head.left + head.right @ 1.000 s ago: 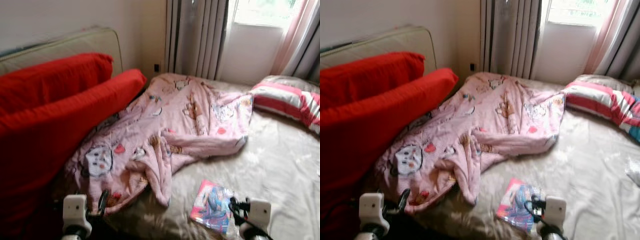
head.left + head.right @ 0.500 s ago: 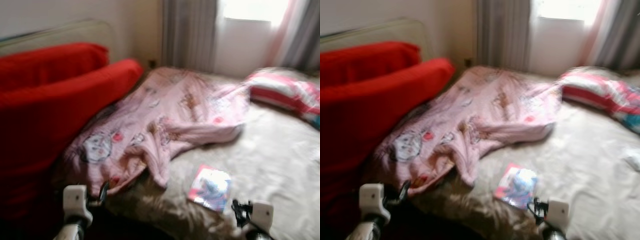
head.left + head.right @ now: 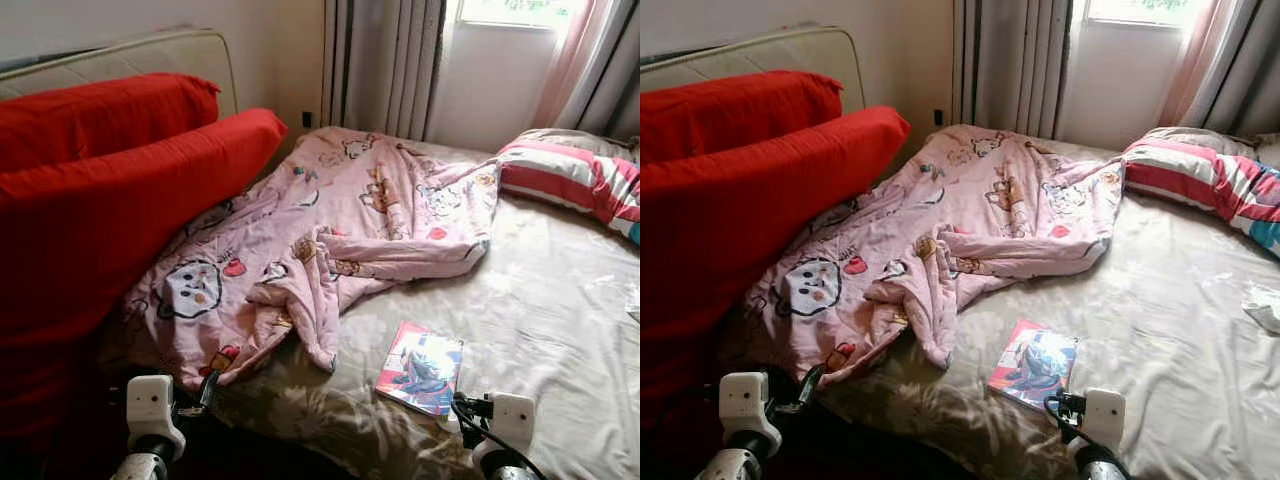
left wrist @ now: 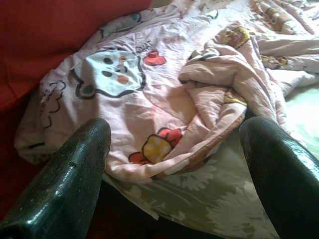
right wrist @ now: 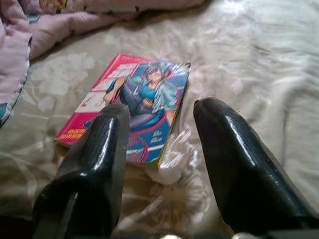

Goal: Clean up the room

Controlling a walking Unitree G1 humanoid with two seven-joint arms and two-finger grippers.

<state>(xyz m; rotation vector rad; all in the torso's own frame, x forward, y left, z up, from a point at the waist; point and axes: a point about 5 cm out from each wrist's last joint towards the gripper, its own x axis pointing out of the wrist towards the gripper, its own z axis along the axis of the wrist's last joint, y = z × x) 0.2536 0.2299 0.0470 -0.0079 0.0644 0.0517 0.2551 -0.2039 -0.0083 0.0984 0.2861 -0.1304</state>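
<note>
A pink cartoon-print blanket (image 3: 330, 235) lies crumpled across the bed (image 3: 560, 320), from the red cushions to the middle. Near the bed's front edge lies a comic book (image 3: 421, 367) with a pink and blue cover. My right gripper (image 5: 159, 144) is open just short of the book, whose near edge lies between the fingers' tips. My left gripper (image 4: 174, 149) is open too, low at the bed's front left corner, facing the blanket's near edge (image 4: 164, 164) without touching it.
Two big red cushions (image 3: 110, 190) lean along the left side against a beige headboard (image 3: 150, 55). A striped pillow (image 3: 575, 180) lies at the far right. A small white scrap (image 3: 1265, 305) lies on the sheet at right. Grey curtains (image 3: 385, 60) hang behind the bed.
The camera has tilted and steadied, so the whole scene sits higher and is sharp again. Both grippers stay low at the bed's front edge, the right one close to the book.
</note>
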